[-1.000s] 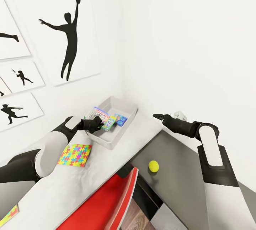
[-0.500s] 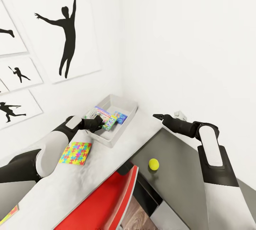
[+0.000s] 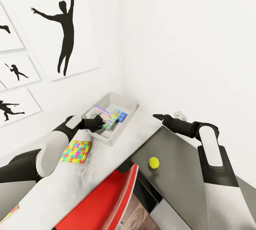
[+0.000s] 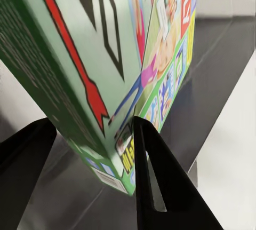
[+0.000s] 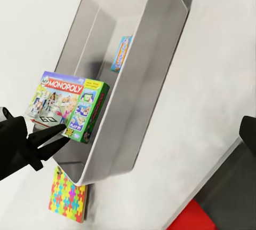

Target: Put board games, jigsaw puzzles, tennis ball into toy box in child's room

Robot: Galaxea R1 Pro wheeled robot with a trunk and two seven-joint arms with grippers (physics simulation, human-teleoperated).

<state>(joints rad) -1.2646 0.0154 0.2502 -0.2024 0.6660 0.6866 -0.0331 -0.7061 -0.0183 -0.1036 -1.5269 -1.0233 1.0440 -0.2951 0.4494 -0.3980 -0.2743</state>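
- The one word I can read is "MONOPOLY", in white on a red band across the cover of the green-edged board game; a smaller "PLAY IT!" sits on its green side.
- My left pincer is clamped on that game's near edge — in the left wrist view both black fingers press against the box, which stands tilted above the toy box.
- I count two board games in the toy box area: the Monopoly one in my grip and a small blue one lying on the tray floor at its far right.
- The toy box sits on the pale table, in the far corner against the white walls.
- One jigsaw puzzle lies flat on the table just near of the tray; a second puzzle's corner pokes in at the near left edge.
- One tennis ball rests on the lower dark grey section, well apart from the tray.
- My right pincer hovers over the table's join, holding nothing — I cannot tell how wide it stands.
- Five black silhouette pictures hang on the left wall.
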